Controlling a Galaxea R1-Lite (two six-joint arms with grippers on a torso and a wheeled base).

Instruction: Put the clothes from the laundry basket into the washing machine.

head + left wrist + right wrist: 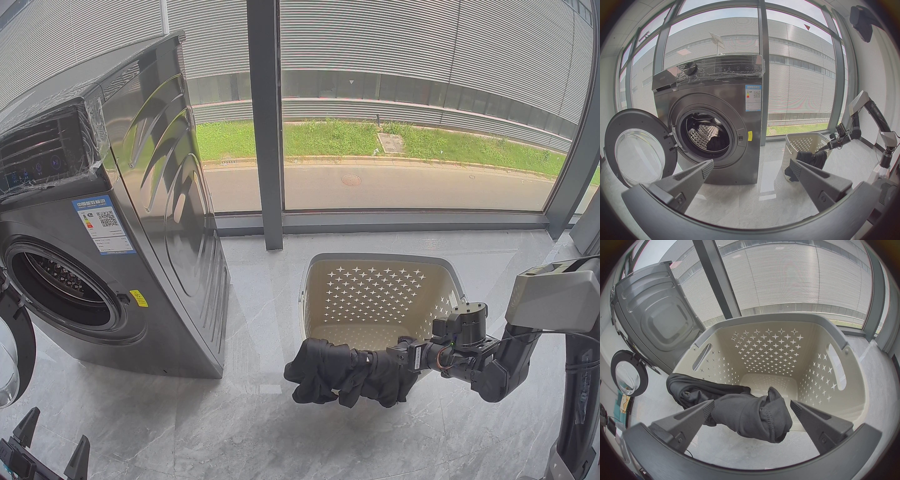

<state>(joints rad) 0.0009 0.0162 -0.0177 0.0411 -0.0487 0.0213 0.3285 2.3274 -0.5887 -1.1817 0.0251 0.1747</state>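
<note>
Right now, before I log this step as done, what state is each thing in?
washing machine door: swung fully open.
laundry basket: upright, bottom bare.
dark garment: bunched, draped over the basket's front rim.
right gripper: open, with the garment between its fingers.
left gripper: open, holding nothing.

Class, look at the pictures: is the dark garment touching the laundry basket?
Touching. The left wrist view shows the dark garment draped over the rim of the laundry basket and hanging down its outer wall.
</note>
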